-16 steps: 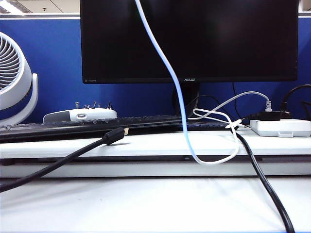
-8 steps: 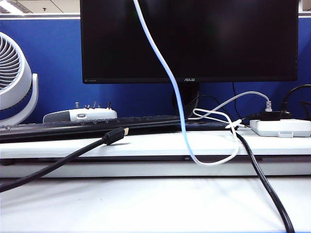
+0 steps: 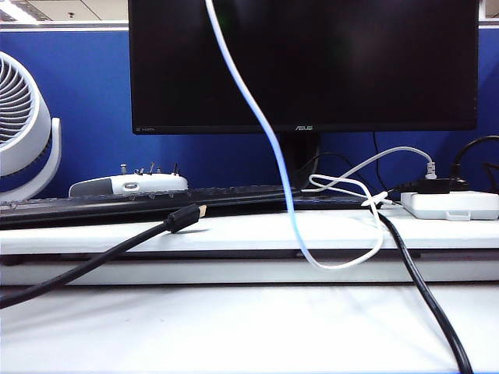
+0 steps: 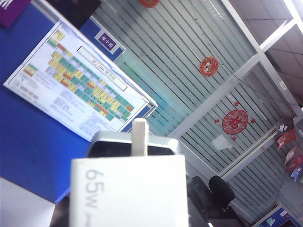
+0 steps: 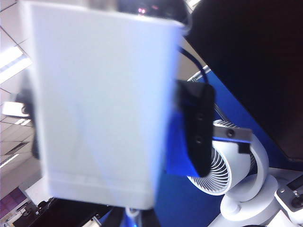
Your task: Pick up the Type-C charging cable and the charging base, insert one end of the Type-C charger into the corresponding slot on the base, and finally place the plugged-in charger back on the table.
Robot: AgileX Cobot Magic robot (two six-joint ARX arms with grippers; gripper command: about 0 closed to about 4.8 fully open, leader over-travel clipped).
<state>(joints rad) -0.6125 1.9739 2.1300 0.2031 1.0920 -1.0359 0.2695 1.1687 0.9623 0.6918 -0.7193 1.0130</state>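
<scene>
blk monitor (image 3: 304,62), desk fan (image 3: 23,125), blk cable (image 3: 117,253), pwr strip (image 3: 452,205)

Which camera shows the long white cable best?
The exterior view: the white cable hangs from above and loops on the table ledge. The right wrist view shows just a bit under the charging block. The left wrist view shows none.

Exterior view evenly lit by ceiling panels; sharp focus throughout; monitor (image 3: 304,62) rendered near-black, Type-C charging cable (image 3: 265,132) tinted bluish against it. Soft shadow cast under ledge of table (image 3: 234,327). Left wrist view bright, charging base (image 4: 128,191) overexposed. Right wrist view motion-blurred; charging base washed out, edges smeared.
</scene>
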